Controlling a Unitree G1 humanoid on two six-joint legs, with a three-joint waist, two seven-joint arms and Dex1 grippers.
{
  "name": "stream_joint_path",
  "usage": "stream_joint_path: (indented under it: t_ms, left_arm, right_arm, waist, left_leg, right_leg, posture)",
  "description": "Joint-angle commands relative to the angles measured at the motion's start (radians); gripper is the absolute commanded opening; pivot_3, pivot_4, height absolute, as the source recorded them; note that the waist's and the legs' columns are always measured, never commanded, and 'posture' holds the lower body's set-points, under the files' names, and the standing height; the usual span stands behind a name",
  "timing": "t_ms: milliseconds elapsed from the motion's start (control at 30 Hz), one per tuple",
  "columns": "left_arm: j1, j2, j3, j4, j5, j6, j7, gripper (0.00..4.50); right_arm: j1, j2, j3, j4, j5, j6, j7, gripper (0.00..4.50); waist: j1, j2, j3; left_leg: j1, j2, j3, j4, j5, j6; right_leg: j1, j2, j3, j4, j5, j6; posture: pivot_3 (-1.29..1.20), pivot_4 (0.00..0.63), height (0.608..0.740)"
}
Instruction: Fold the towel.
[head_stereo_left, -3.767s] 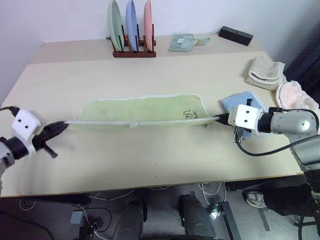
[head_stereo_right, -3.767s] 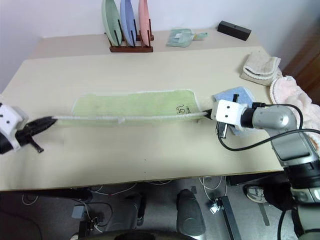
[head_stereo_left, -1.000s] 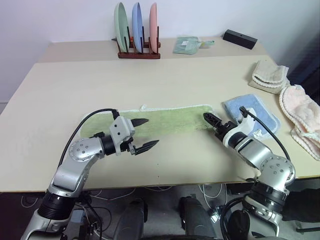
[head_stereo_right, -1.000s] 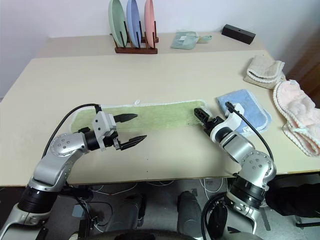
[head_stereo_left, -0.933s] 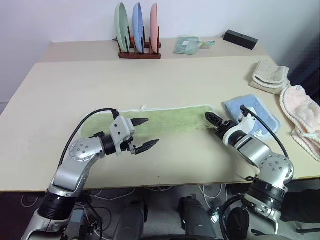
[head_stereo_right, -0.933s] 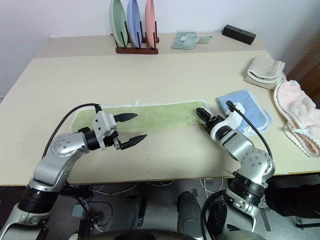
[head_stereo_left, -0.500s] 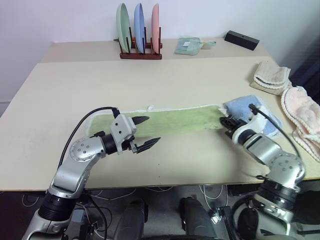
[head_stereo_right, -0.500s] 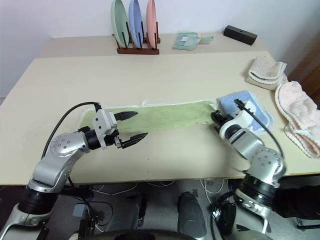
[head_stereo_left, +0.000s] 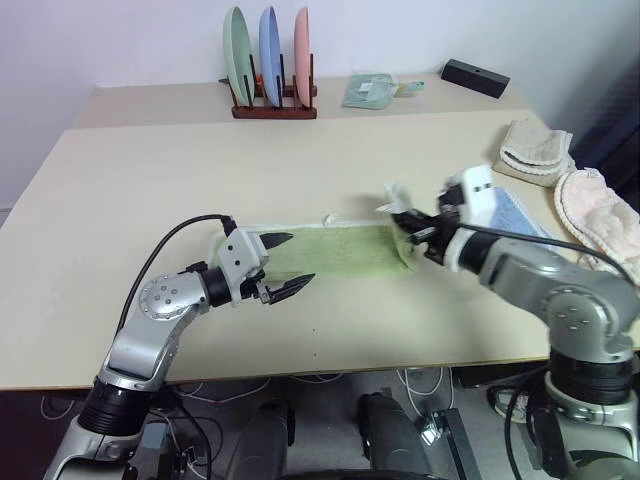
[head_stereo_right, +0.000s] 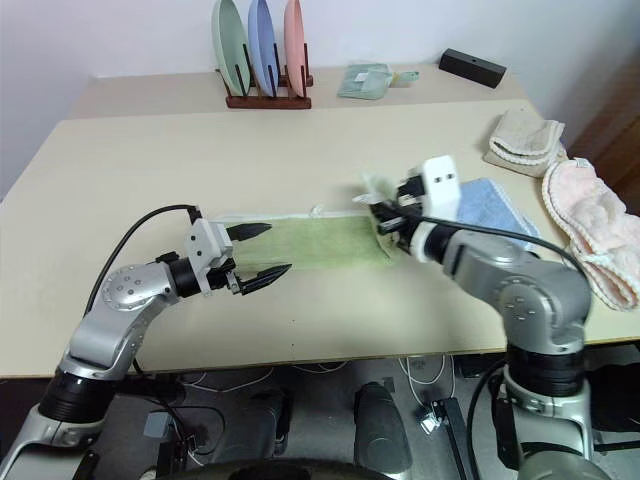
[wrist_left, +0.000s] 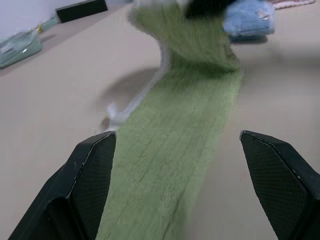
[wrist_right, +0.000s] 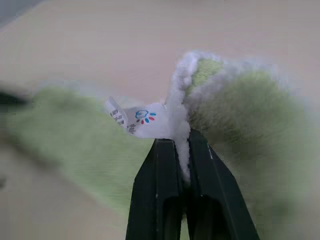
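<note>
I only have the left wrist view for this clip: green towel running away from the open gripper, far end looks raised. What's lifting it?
Observer: The right gripper is shut on the towel's white edging, next to its small printed label.
Operator: Is the left gripper touching the cloth?
Observer: The left eye view shows the left gripper open over the towel's near end, holding nothing.
Operator: Anything else on the table I can't see?
Observer: A rack of three upright plates stands at the far side.
</note>
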Motion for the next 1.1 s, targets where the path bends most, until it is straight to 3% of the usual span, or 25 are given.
stream_joint_path:
  t_ms: [33,167,267,300,367,533,667,767,900,933,1100]
  left_arm:
    - [0.008,0.008,0.028,-0.034,0.001,-0.021,0.006,4.06]
    - [0.037,0.012,0.038,-0.046,0.002,-0.025,0.012,4.06]
    - [0.058,0.013,0.044,-0.055,0.008,-0.029,0.018,4.06]
    - [0.064,0.014,0.046,-0.057,0.008,-0.029,0.020,4.06]
    - [0.076,0.016,0.053,-0.059,0.008,-0.032,0.021,4.06]
    - [0.093,0.021,0.066,-0.052,0.009,-0.032,0.029,4.06]
    - [0.092,0.028,0.096,-0.023,0.005,-0.035,0.032,4.06]
    - [0.088,0.028,0.101,-0.006,0.006,-0.042,0.024,4.06]
    - [0.080,0.019,0.083,-0.012,0.008,-0.035,0.022,4.06]
    - [0.079,0.017,0.079,-0.015,0.008,-0.031,0.023,4.06]
    - [0.094,0.018,0.076,-0.038,0.010,-0.021,0.026,4.06]
  right_arm:
    - [-0.015,0.037,0.117,0.053,-0.103,-0.082,0.048,0.05]
    - [-0.024,0.066,0.192,0.127,-0.197,-0.144,0.092,0.05]
    - [-0.025,0.099,0.172,0.136,-0.200,-0.156,0.116,0.05]
    - [-0.021,0.111,0.147,0.125,-0.179,-0.147,0.125,0.49]
    - [-0.004,0.107,0.103,0.081,-0.137,-0.124,0.159,0.90]
    - [0.052,0.014,0.026,-0.049,-0.102,-0.138,0.253,3.28]
    - [0.063,-0.048,-0.071,-0.076,-0.086,-0.176,0.302,3.28]
    - [0.025,-0.045,-0.066,0.031,-0.164,-0.216,0.270,2.40]
    - [-0.021,-0.035,0.064,0.182,-0.325,-0.367,0.322,0.35]
    - [-0.037,-0.015,0.098,0.243,-0.367,-0.413,0.325,0.09]
    - [-0.075,0.083,0.164,0.499,-0.473,-0.557,0.351,0.09]
  waist:
    - [0.001,0.000,0.000]
    - [0.001,0.000,0.000]
    - [0.000,0.000,0.000]
    - [0.000,0.000,0.000]
    - [0.001,0.000,0.000]
    - [0.015,0.000,0.000]
    - [0.020,0.000,0.000]
    - [0.017,0.000,0.000]
    - [0.018,0.000,0.000]
    - [0.017,0.000,0.000]
    - [0.017,0.000,0.000]
  left_leg:
    - [0.000,0.000,0.000,0.000,0.000,0.000]
    - [0.000,0.000,0.000,0.000,0.000,0.000]
    - [0.000,0.000,-0.001,0.000,0.000,0.000]
    - [0.000,0.000,-0.001,0.000,0.000,0.000]
    - [0.000,0.000,-0.001,0.000,0.000,0.000]
    - [0.000,0.000,-0.001,0.000,0.000,0.000]
    - [0.000,0.000,0.000,0.000,0.000,0.000]
    - [0.000,0.000,0.000,0.000,0.000,0.000]
    - [0.000,0.000,0.000,-0.001,0.000,0.000]
    - [0.000,0.000,0.000,-0.001,0.000,0.000]
    - [0.000,0.000,0.000,-0.001,0.000,0.000]
  right_leg:
    - [0.000,0.000,0.000,0.000,0.000,0.000]
    - [0.000,0.000,0.000,0.000,0.000,0.000]
    - [0.000,0.000,0.000,0.000,0.000,0.000]
    - [0.000,0.000,0.000,0.000,0.000,0.000]
    - [0.000,0.000,0.000,0.000,0.000,0.000]
    - [0.000,0.000,-0.001,-0.001,0.000,0.000]
    - [0.000,0.000,-0.001,-0.001,0.000,0.000]
    - [0.001,0.000,-0.001,-0.002,0.000,0.000]
    - [0.001,0.000,-0.001,-0.003,0.000,0.000]
    - [0.001,0.000,-0.001,-0.003,0.000,0.000]
    - [0.000,0.000,-0.001,-0.003,0.000,0.000]
  posture:
    - [0.00,0.150,0.740]
    - [0.00,0.150,0.740]
    - [0.00,0.150,0.740]
    - [0.00,0.150,0.740]
    - [0.00,0.150,0.740]
    - [0.00,0.150,0.740]
    - [0.00,0.150,0.740]
    - [0.00,0.150,0.740]
    - [0.00,0.150,0.740]
    - [0.00,0.150,0.740]
    - [0.00,0.150,0.740]
